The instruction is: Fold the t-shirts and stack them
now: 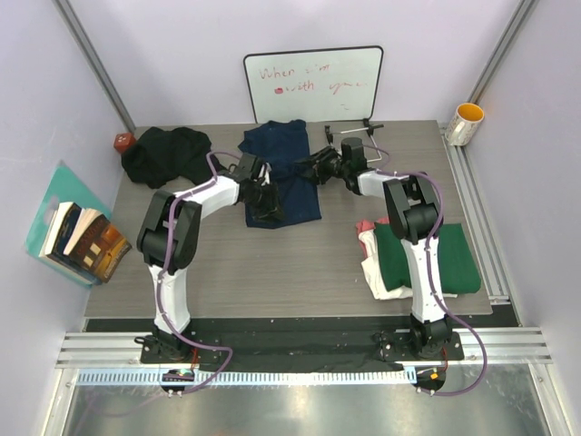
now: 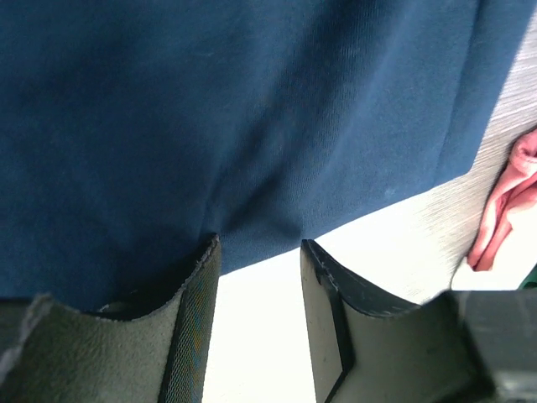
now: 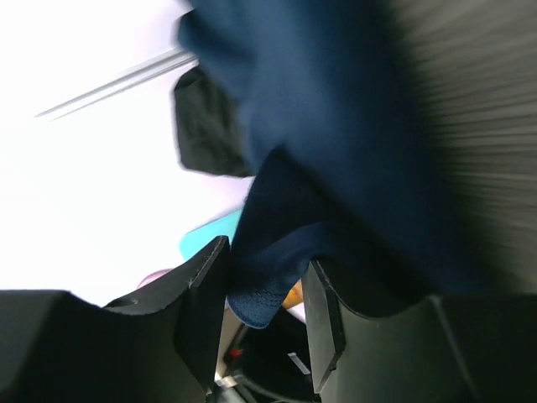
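A navy t-shirt (image 1: 286,173) lies partly folded at the back middle of the table. My left gripper (image 1: 263,198) stands open at its near left edge. In the left wrist view the navy t-shirt (image 2: 235,109) ends right at the fingertips of my left gripper (image 2: 260,243), with bare table in the gap. My right gripper (image 1: 313,168) is at the shirt's right side. In the right wrist view its jaws (image 3: 267,252) stand open with the navy hem (image 3: 277,277) hanging between them. A black t-shirt (image 1: 163,154) is bunched at the back left. A dark green t-shirt (image 1: 427,259) lies folded on a cream-white one (image 1: 374,268), with a pink-red one (image 1: 365,227) beside them.
A whiteboard (image 1: 313,84) leans on the back wall, with a small metal stand (image 1: 356,132) in front of it. A yellow-lined cup (image 1: 465,123) sits at the back right, books (image 1: 82,241) off the left edge, and a red object (image 1: 123,142) at the back left corner.
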You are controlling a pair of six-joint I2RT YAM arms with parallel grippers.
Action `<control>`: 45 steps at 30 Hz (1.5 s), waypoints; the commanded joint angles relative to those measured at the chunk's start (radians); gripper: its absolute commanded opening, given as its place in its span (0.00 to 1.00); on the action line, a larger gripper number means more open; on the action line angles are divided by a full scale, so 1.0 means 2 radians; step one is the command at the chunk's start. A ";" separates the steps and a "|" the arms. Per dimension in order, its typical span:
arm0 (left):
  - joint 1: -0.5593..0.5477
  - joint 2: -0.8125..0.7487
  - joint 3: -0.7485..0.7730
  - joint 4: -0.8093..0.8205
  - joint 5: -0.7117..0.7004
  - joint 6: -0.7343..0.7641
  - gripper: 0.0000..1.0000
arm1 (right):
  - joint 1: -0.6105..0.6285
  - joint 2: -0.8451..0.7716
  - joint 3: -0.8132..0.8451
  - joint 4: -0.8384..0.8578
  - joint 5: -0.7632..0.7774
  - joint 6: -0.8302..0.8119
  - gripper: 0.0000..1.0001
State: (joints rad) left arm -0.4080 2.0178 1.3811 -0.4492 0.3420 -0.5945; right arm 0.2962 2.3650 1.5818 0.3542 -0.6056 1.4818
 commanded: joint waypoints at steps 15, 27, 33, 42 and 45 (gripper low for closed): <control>0.015 -0.113 -0.127 -0.028 -0.003 0.023 0.45 | -0.039 -0.043 0.030 -0.087 0.031 -0.061 0.46; 0.023 -0.161 -0.069 -0.065 -0.027 0.036 0.46 | -0.015 -0.099 0.132 -0.300 0.014 -0.233 0.36; 0.025 -0.077 0.005 -0.064 -0.033 0.044 0.45 | 0.024 -0.095 0.117 -0.409 0.035 -0.347 0.25; 0.028 0.016 0.047 -0.069 -0.079 0.042 0.27 | 0.067 -0.074 0.071 -0.472 0.101 -0.423 0.01; 0.027 0.017 0.032 -0.068 -0.080 0.039 0.16 | 0.073 -0.068 0.063 -0.488 0.136 -0.428 0.01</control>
State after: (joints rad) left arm -0.3542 2.0445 1.4586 -0.5690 0.2298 -0.5209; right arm 0.4332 2.2215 1.7214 -0.5400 -0.4362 0.7021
